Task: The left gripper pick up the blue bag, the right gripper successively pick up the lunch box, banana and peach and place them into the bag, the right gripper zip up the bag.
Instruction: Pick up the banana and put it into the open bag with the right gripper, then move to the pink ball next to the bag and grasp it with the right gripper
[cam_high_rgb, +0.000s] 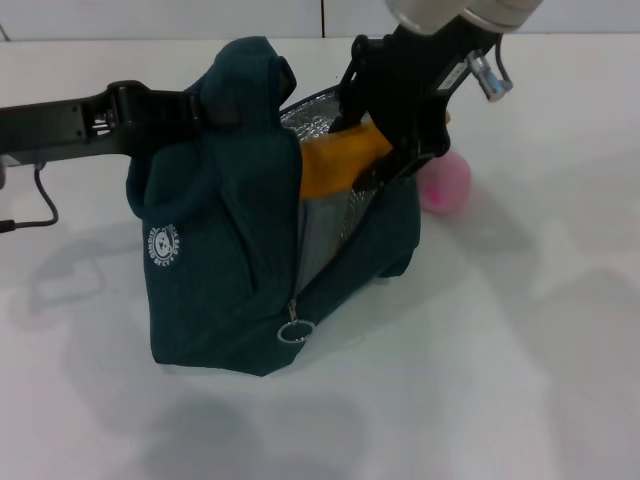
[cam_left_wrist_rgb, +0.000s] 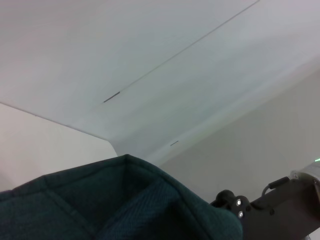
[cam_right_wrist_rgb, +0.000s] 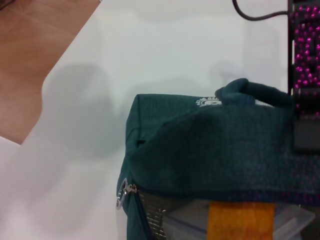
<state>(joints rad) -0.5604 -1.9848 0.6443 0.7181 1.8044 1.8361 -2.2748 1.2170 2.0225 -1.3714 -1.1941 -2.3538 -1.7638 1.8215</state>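
A white table (cam_high_rgb: 520, 380) fills the scene. A black cable (cam_high_rgb: 40, 205) hangs from the left arm at the far left. A brown floor (cam_right_wrist_rgb: 35, 45) shows beyond the table's edge. A pale wall (cam_left_wrist_rgb: 100, 45) rises behind.

Bright, even light; soft shadows, slight blur.

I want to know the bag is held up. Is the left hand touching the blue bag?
Touching. Head view: the left hand grips the blue bag at its handle.

Bag mouth (cam_high_rgb: 325, 110) blocked by banana (cam_high_rgb: 340, 160), right gripper (cam_high_rgb: 400, 150).
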